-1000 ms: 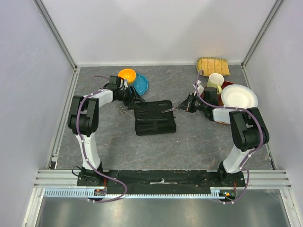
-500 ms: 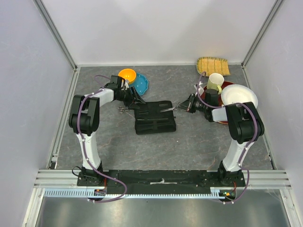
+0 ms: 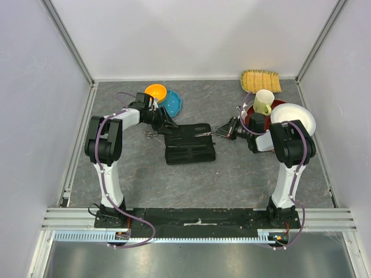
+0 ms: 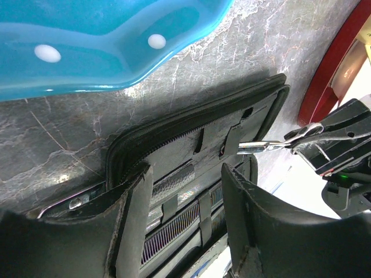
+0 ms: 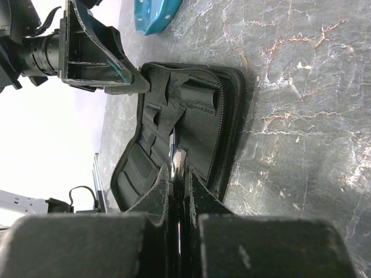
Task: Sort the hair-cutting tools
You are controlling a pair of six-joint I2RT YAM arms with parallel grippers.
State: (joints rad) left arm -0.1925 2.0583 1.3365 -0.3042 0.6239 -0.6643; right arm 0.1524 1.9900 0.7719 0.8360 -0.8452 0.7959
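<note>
A black zip case (image 3: pixel 199 128) lies open mid-table. My right gripper (image 3: pixel 221 132) is shut on the ring end of silver scissors (image 3: pixel 207 134); their blades reach over the case's upper half (image 4: pixel 261 145). In the right wrist view the scissors (image 5: pixel 178 157) stick out from between the closed fingers (image 5: pixel 156 194). My left gripper (image 3: pixel 167 123) is open at the case's upper left corner, fingers apart over the case (image 4: pixel 174 139). Black combs (image 4: pixel 174 229) sit under straps in the case's other half. A second pair of scissors (image 3: pixel 152 134) lies on the table left of the case.
An orange bowl (image 3: pixel 155 91) and a teal dish (image 3: pixel 172 102) stand just behind my left gripper. Behind the right arm are a yellow mug (image 3: pixel 264 100), a white bowl (image 3: pixel 293 117) on a red plate (image 3: pixel 279 105), and a woven mat (image 3: pixel 261 80).
The right arm's elbow has swung in toward the plates and its gripper has edged left with the scissors over the case. The left gripper has barely moved.
</note>
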